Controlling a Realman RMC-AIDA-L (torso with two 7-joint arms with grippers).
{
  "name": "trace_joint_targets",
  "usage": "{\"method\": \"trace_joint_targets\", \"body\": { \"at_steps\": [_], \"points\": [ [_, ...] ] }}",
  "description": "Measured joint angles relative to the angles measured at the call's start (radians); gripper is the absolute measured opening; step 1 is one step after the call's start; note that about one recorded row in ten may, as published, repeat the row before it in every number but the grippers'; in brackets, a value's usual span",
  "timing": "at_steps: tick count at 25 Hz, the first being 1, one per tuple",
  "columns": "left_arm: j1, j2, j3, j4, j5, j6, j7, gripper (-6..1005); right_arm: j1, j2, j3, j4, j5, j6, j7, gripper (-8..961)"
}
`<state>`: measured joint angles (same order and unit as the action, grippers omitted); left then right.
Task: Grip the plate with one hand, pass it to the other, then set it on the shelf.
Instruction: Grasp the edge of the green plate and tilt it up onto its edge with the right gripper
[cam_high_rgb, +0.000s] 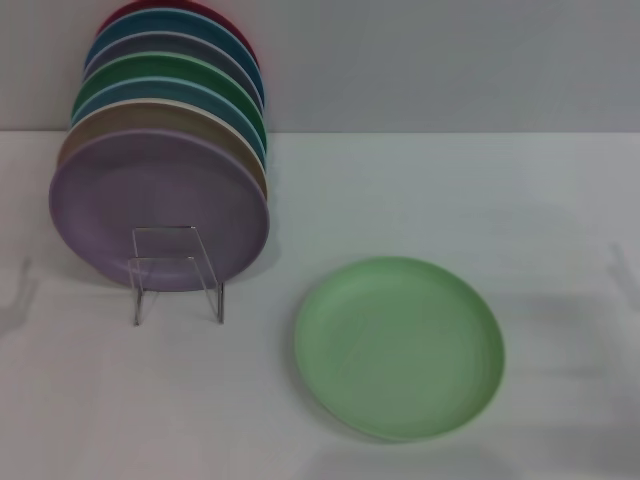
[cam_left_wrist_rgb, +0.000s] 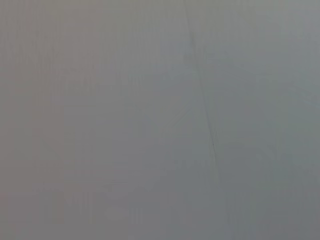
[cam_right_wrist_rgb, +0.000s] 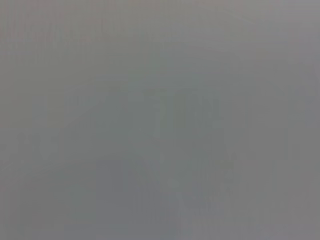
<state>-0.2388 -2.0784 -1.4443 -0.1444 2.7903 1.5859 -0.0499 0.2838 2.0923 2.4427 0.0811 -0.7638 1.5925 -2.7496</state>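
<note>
you are looking down at a white table (cam_high_rgb: 450, 190) that fills the head view, with a pale wall behind it. on your left side of it a row of plates (cam_high_rgb: 165, 150) stands on edge in a clear wire shelf (cam_high_rgb: 178, 275), leaning one behind another: a lilac plate (cam_high_rgb: 150, 205) at the front, then tan, blue, darker green and more colours back to a red one. the mint-green plate (cam_high_rgb: 398, 346) lies flat on the table, face up, to the right of the shelf and nearer to you, apart from the standing row and touching nothing else. neither claw shows in the head view, so the plate lies with no claw near it and nothing grasping it. both wrist views give you only a plain grey surface, so you cannot tell how either claw stands.
</note>
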Motion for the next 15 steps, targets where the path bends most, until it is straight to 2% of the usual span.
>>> {"method": "trace_joint_targets", "body": {
  "at_steps": [15],
  "points": [
    [-0.003,0.000,0.024,-0.001,0.000,0.003,-0.015,780,0.004,0.000,-0.002,0.000,-0.004,0.015,0.007,801]
  ]
}}
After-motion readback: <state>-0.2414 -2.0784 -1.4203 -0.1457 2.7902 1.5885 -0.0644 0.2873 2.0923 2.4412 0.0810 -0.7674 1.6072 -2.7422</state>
